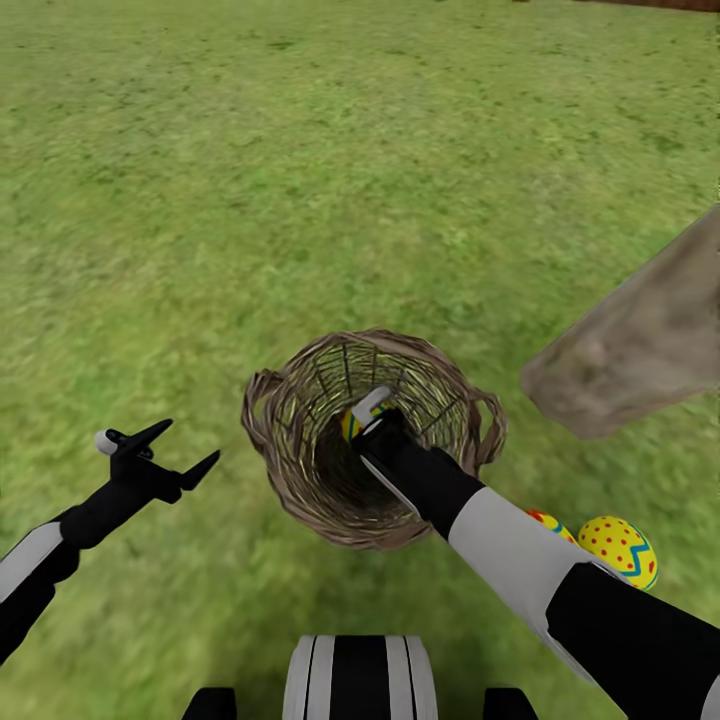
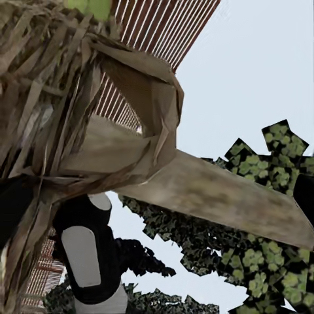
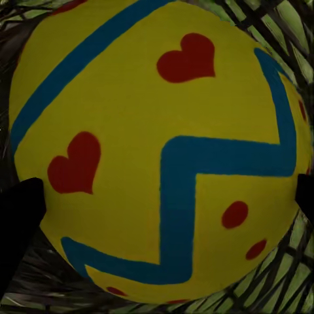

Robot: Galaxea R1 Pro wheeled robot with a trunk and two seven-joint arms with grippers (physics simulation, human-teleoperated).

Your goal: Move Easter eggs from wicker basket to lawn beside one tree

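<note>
1 egg (image 3: 163,150) fills the right wrist view: yellow, blue zigzag band, red hearts and dots, wicker weave behind it. Dark fingertips (image 3: 19,216) sit at both of its sides, touching or nearly so; firm grip cannot be told. In head view this egg (image 1: 350,424) is a small yellow patch inside the basket (image 1: 290,440), center of frame, just beside the right pincer (image 1: 372,410), which reaches down into the basket from the lower right. The pincer's spread matches the egg's width.

2 more eggs lie on the lawn (image 1: 300,180) at lower right of head view, outside the basket: one egg (image 1: 620,548) fully seen, another egg (image 1: 548,524) partly hidden behind the right forearm, the 2 just beside each other. Tree trunk (image 1: 640,350), grey-brown, slants in from the right edge, its base near these 2 eggs and just right of the basket.

Basket upright on the grass, brown, braided rim, loop handles at left and right sides.

Left pincer (image 1: 185,450) hovers at lower left of head view, left of the basket, fingers spread wide, holding nothing. Left wrist view shows the basket rim (image 2: 131,98) up close, the trunk (image 2: 216,196), fence slats (image 2: 163,26) and leafy bushes (image 2: 261,255).
</note>
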